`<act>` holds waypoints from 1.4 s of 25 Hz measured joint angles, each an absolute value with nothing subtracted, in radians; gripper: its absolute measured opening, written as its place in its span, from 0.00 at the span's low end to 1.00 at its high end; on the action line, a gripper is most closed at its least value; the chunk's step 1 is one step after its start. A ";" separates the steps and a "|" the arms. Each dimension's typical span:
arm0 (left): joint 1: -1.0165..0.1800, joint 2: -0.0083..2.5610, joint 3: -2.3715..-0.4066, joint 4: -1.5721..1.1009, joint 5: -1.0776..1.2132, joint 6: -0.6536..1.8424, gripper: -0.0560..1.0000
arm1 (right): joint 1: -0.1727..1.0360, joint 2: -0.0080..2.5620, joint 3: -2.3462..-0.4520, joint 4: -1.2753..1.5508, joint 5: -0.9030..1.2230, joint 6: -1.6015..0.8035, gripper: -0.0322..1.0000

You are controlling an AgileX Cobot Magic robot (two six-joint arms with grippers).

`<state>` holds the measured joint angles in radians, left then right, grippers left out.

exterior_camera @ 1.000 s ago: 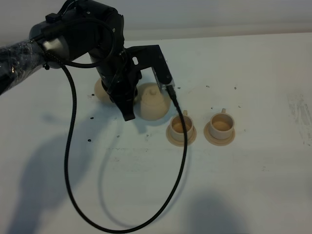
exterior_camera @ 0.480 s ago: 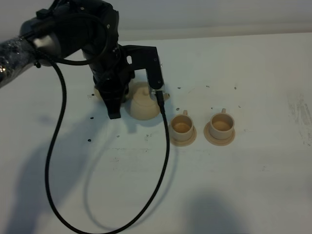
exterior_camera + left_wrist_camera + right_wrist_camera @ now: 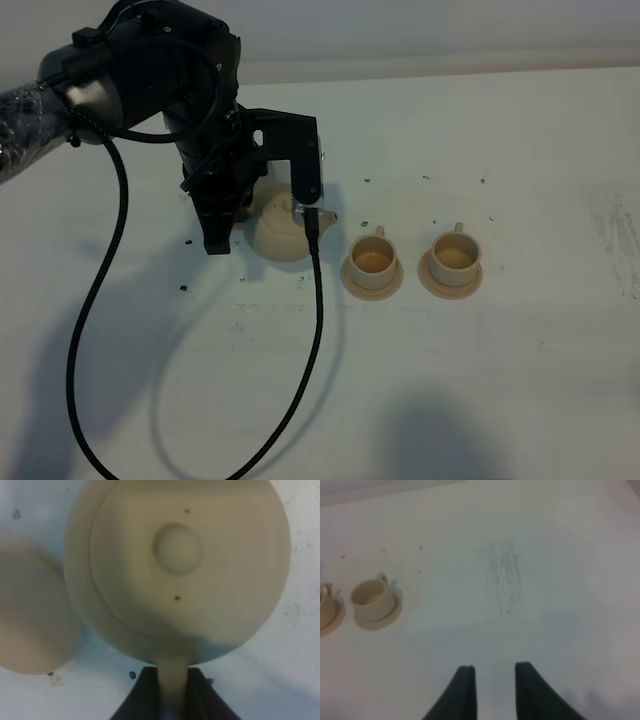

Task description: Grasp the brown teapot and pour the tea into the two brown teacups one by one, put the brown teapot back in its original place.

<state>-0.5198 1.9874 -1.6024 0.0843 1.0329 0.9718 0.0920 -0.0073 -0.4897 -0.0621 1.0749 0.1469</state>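
Note:
The brown teapot (image 3: 280, 228) is upright with its spout toward the cups, and its knobbed lid fills the left wrist view (image 3: 180, 565). My left gripper (image 3: 232, 225) is shut on its loop handle (image 3: 173, 677). The original place, a flat beige saucer (image 3: 30, 620), lies just beside the teapot; in the high view my arm hides it. The two brown teacups (image 3: 372, 260) (image 3: 455, 252) stand on their saucers to the right of the teapot; they also show in the right wrist view (image 3: 370, 596) (image 3: 325, 611). My right gripper (image 3: 492, 682) is open and empty over bare table.
A black cable (image 3: 310, 330) hangs from my left arm and loops over the white table (image 3: 500, 380) in front of the teapot. A scuffed grey patch (image 3: 507, 582) marks the table on the right.
My left arm has carried the teapot to the left, away from the cups and toward its saucer. The cable loop has swung left with it. The cups have not moved.

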 joint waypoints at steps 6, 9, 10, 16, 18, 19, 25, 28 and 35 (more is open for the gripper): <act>-0.538 1.987 -1.602 0.120 1.019 0.995 0.06 | 0.092 -0.007 -0.490 -0.062 1.075 0.147 0.25; -0.551 1.987 -1.602 0.145 1.005 1.005 0.06 | 0.092 -0.007 -0.490 -0.062 1.075 0.147 0.25; -0.552 1.987 -1.601 0.148 1.001 1.012 0.06 | 0.092 -0.007 -0.490 -0.062 1.075 0.147 0.25; -0.565 1.987 -1.601 0.164 0.985 1.042 0.06 | 0.092 -0.007 -0.490 -0.062 1.075 0.147 0.25; -0.571 1.987 -1.601 0.176 0.975 1.047 0.06 | 0.092 -0.007 -0.490 -0.062 1.075 0.147 0.25; -0.575 1.987 -1.601 0.181 0.968 1.048 0.06 | 0.092 -0.007 -0.490 -0.062 1.075 0.147 0.25; -0.581 1.987 -1.601 0.209 0.951 1.073 0.06 | 0.092 -0.007 -0.490 -0.062 1.075 0.147 0.25; -0.581 1.995 -1.601 0.214 0.950 1.088 0.06 | 0.092 -0.007 -0.490 -0.062 1.075 0.147 0.25; -0.609 2.027 -1.601 0.234 0.922 1.099 0.06 | 0.092 -0.007 -0.490 -0.062 1.075 0.147 0.25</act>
<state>-0.6090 2.0270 -1.6014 0.2345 0.9223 1.0990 0.0920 -0.0073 -0.4897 -0.0621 1.0749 0.1469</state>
